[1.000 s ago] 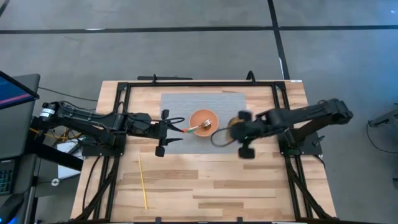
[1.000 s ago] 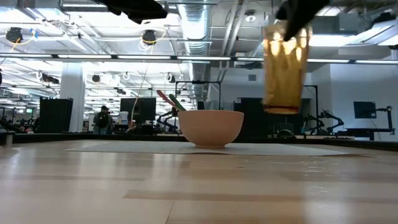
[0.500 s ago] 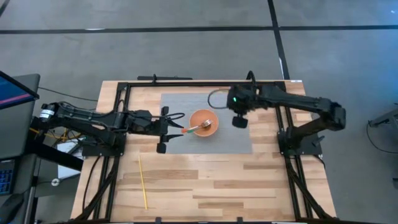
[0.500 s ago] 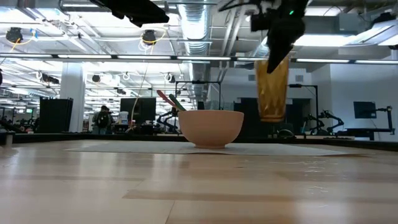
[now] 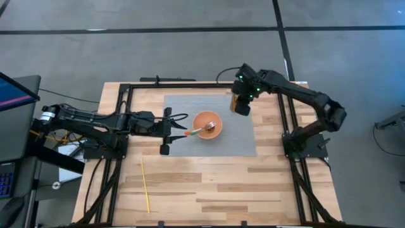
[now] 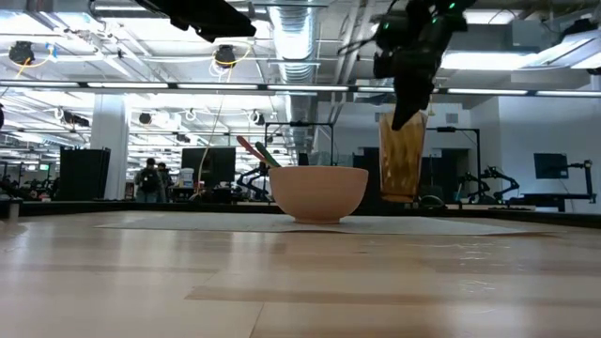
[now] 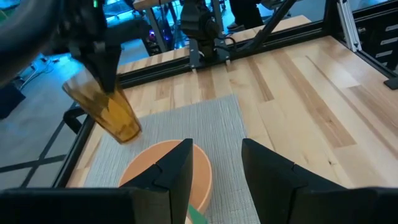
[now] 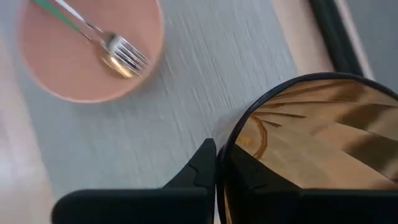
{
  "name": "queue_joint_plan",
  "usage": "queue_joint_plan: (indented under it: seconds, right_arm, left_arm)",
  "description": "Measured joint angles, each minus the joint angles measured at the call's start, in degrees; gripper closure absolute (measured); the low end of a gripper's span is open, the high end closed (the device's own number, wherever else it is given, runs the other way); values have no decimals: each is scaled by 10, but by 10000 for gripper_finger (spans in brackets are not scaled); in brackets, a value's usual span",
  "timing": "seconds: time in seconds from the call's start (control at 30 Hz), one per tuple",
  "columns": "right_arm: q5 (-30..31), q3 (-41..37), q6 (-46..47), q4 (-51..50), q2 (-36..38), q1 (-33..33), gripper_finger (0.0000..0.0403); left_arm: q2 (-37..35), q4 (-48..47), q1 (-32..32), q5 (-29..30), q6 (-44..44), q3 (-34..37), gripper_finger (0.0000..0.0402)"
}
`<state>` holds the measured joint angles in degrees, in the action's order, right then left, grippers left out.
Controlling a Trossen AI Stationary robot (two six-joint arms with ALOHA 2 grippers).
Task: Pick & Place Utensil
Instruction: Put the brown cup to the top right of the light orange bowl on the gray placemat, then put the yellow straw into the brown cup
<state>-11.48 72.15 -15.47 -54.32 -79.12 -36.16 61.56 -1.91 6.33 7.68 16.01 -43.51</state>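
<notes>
An orange bowl [image 5: 207,124] [image 6: 318,192] [image 8: 87,56] stands on the grey mat [image 5: 237,136]. In it lies a green-handled fork [image 8: 118,53], and utensil handles [image 6: 255,150] stick out over its left rim. My left gripper [image 5: 178,125] [image 7: 214,165] is open, level, just left of the bowl, touching nothing. My right gripper [image 5: 243,94] [image 6: 413,56] is shut on an amber ribbed tumbler [image 5: 241,104] [image 6: 402,155] [image 7: 106,106] above the mat's far right corner. My right gripper holds the tumbler by its rim [image 8: 221,158], which is pinched with one finger [image 8: 202,168] outside the wall and the other seemingly inside. The fingers come from above, pointing down. The tumbler hangs below them, slightly tilted and lifted clear of the mat.
A black metal frame [image 5: 190,84] runs along the table's far, left and right sides. A thin yellow stick [image 5: 145,185] lies on the bare wood near the left front. Bare mat lies right of the bowl, and wooden table toward the near edge.
My right gripper has carried the tumbler from the bowl's near right side toward the far edge, to above the mat's far right corner, and has come lower there, keeping its hold. The bowl and utensils have stayed put.
</notes>
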Motion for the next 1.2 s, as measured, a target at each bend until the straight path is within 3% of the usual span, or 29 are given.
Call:
queue_joint_plan:
  seconds: [0.37,0.8,1.03,1.2]
  right_arm:
    - [-21,1,-34,10,-69,12,389]
    - [-19,-2,-5,10,-31,22,331]
    - [-20,-2,29,6,11,32,326]
    - [-20,-2,40,3,52,55,326]
  left_arm:
    - [0,0,0,0,-7,0,262]
    - [0,-2,0,0,-33,0,262]
    - [0,-13,1,-3,-143,0,262]
    - [0,-117,7,-34,-290,0,262]
